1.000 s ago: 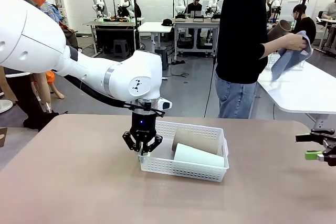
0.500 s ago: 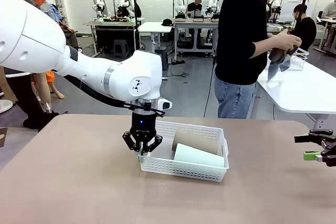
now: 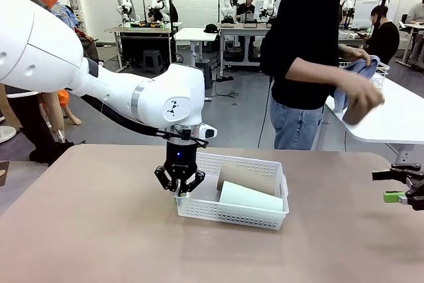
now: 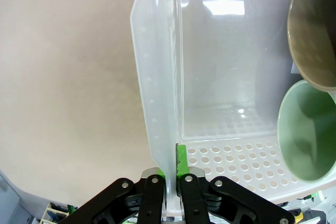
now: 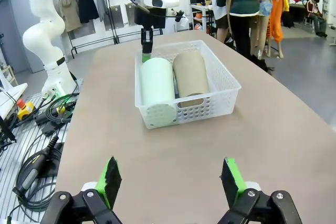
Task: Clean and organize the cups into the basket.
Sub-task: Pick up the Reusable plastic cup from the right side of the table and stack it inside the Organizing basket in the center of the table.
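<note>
Since the earlier frame the person across from me has swung a hand (image 3: 366, 92) down and outward. It now holds a third cup (image 3: 356, 109), brown, against a blue cloth (image 3: 349, 76) over the white side table (image 3: 391, 124). Neither of my arms has shifted.

My surface (image 3: 93, 230) is a matte tan top. The basket (image 3: 232, 218) sits near its middle. Behind it is a grey floor and a workshop with more tables and seated people.

In the basket lie a mint cup (image 3: 250, 198) and a brown cup (image 3: 246, 178), on their sides, side by side and touching, the mint one nearer me. From the right wrist I see their closed bases against the perforated end wall (image 5: 210, 106).

The left fingers (image 3: 178, 194) are pinched shut on the basket's left end wall, one green pad (image 4: 181, 162) inside and the other finger outside. The right fingers (image 3: 395, 197) stand wide apart with nothing between them, low over the surface, well to the right of the basket.

The third cup is motion-blurred. The right arm is cut off at the picture edge. In the left wrist view both cup mouths run off the right side, and the pinched rim runs between the fingers.
</note>
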Robot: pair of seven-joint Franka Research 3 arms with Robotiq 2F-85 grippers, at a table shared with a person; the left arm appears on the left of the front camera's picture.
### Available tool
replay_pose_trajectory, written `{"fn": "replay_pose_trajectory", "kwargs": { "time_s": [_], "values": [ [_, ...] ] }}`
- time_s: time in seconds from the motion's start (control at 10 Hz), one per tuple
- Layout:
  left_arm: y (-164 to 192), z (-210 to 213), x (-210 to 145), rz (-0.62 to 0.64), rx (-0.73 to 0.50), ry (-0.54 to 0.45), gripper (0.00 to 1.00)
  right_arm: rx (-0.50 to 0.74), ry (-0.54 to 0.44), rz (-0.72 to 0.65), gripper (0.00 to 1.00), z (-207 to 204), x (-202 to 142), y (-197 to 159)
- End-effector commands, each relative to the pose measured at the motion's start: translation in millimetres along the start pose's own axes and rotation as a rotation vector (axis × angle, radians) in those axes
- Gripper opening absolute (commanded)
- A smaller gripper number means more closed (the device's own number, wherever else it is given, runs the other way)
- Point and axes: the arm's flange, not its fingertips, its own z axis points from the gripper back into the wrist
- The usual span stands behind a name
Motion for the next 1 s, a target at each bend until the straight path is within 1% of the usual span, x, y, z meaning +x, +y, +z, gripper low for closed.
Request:
{"fn": "replay_pose_trajectory", "kwargs": {
  "time_s": [0.0, 0.9],
  "values": [
    [3.6, -2.7, -0.2, -0.002, 0.007, 0.004, 0.00, 0.001, -0.008, 0.000, 1.00, -0.1, 1.1, 4.2],
    [3.6, -2.7, -0.2, -0.002, 0.007, 0.004, 0.00, 0.001, -0.008, 0.000, 1.00, -0.1, 1.1, 4.2]
  ]
}}
